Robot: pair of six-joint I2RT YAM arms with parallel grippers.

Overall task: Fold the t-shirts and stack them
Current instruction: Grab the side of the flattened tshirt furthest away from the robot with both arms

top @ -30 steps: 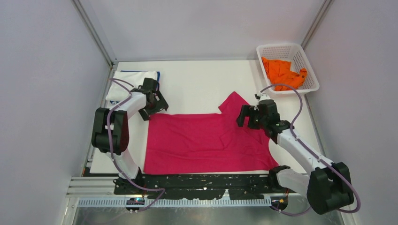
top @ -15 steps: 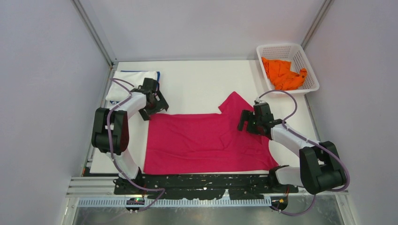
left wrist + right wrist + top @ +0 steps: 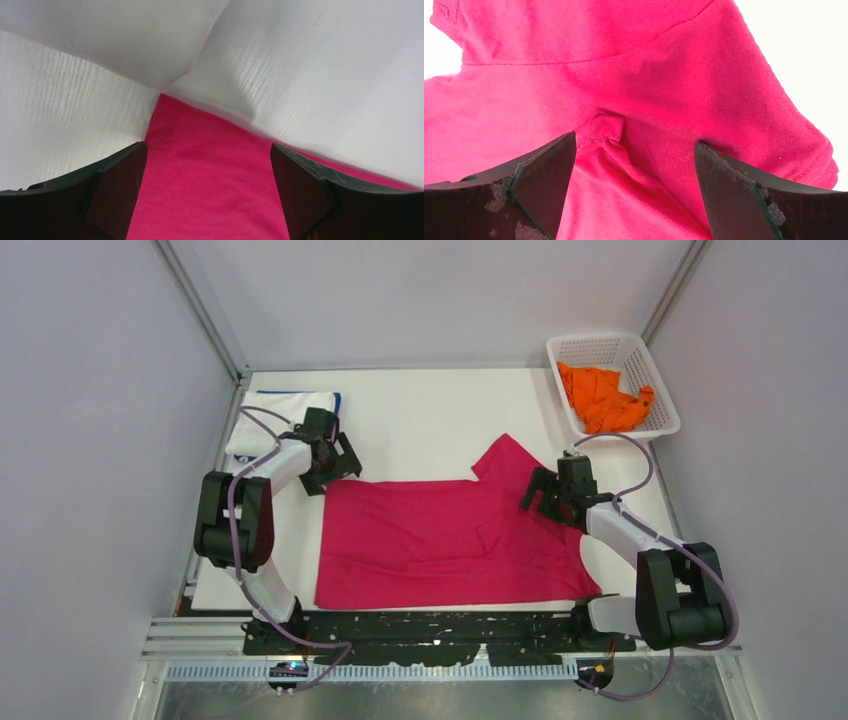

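Observation:
A magenta-pink t-shirt [image 3: 450, 540] lies spread flat in the middle of the table, one sleeve [image 3: 505, 455] pointing to the back. My left gripper [image 3: 335, 470] is low over the shirt's back left corner [image 3: 200, 180], open, with a finger on each side of the cloth. At the sleeve's armpit seam [image 3: 606, 127] on the shirt's right side, my right gripper [image 3: 545, 498] is open too, its jaws straddling the bunched fabric. An orange t-shirt [image 3: 602, 395] lies crumpled in the basket. A folded white t-shirt [image 3: 280, 412] with a blue edge rests at the back left.
The white lattice basket [image 3: 598, 340] stands at the back right corner. Bare white table [image 3: 420, 420] stretches behind the magenta shirt. Grey walls and metal posts close in the table on three sides.
The right arm has drawn back to the right, its gripper now lower at the sleeve. The magenta shirt has shifted slightly to the right. The left gripper has hardly moved.

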